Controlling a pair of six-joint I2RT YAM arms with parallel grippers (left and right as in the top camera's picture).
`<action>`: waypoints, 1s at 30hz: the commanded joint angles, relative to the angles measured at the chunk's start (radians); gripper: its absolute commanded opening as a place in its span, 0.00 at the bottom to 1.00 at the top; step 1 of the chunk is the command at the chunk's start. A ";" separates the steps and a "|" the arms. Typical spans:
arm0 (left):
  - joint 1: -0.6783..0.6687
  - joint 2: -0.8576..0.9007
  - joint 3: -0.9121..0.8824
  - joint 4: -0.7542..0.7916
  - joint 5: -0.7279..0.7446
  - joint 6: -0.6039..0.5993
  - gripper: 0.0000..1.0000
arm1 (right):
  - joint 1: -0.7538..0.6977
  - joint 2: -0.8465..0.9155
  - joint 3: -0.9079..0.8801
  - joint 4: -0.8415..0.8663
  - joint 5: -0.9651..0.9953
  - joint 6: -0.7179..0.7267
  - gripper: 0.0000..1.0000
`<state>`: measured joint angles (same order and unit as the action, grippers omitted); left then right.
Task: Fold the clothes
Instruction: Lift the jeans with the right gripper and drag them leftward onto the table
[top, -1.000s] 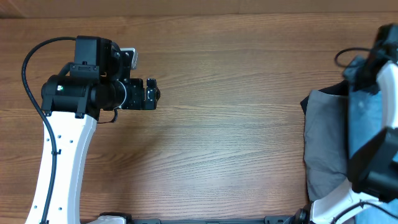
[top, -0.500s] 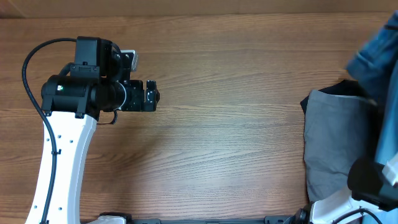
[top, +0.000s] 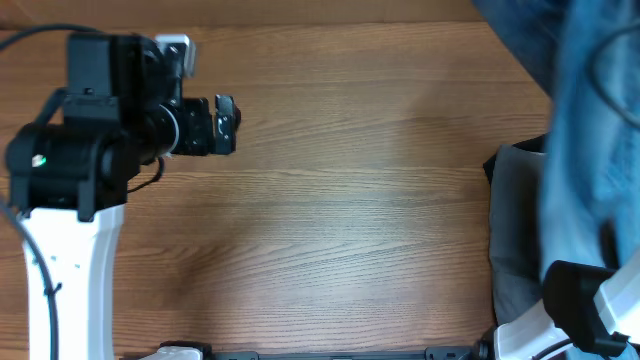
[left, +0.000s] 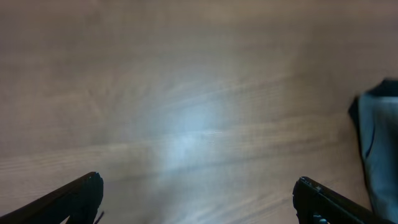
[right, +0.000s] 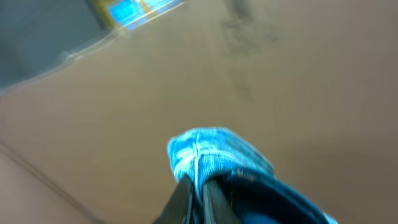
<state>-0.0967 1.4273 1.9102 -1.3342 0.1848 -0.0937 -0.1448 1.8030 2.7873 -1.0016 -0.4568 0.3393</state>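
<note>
The light blue denim jeans (top: 590, 150) are held high over the right edge of the brown wooden table (top: 380, 200), pinched by the right gripper (right: 200, 198). The left gripper (top: 222, 122) is spread wide, and nothing is held in it. Next, the jeans should probably be laid flat mid-table for 1 fold.

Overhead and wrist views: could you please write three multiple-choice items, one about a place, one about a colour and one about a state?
1. Where on the table do the grey trousers lie?
A) in the middle
B) at its right edge
C) at its left edge

2. What colour is the cloth in the right gripper?
A) light blue
B) red
C) yellow

3. How is the left gripper?
A) shut on the trousers
B) shut on nothing
C) open and empty

Answers:
1 B: the overhead view shows them at the right edge.
2 A: it pinches the light blue jeans.
3 C: its fingers stand wide apart over bare table.
</note>
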 joint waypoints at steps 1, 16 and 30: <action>-0.001 -0.005 0.122 -0.006 -0.039 0.011 1.00 | 0.134 -0.006 0.034 0.138 -0.023 0.039 0.04; -0.001 -0.005 0.332 -0.103 -0.231 0.013 1.00 | 0.682 0.167 0.034 0.074 0.171 -0.095 0.53; -0.002 0.081 0.348 -0.179 -0.235 0.034 1.00 | 0.580 -0.001 0.035 -0.195 0.422 -0.103 0.65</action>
<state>-0.0967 1.4433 2.2547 -1.4799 -0.0422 -0.0742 0.4435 1.8339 2.7979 -1.1435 -0.0612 0.2417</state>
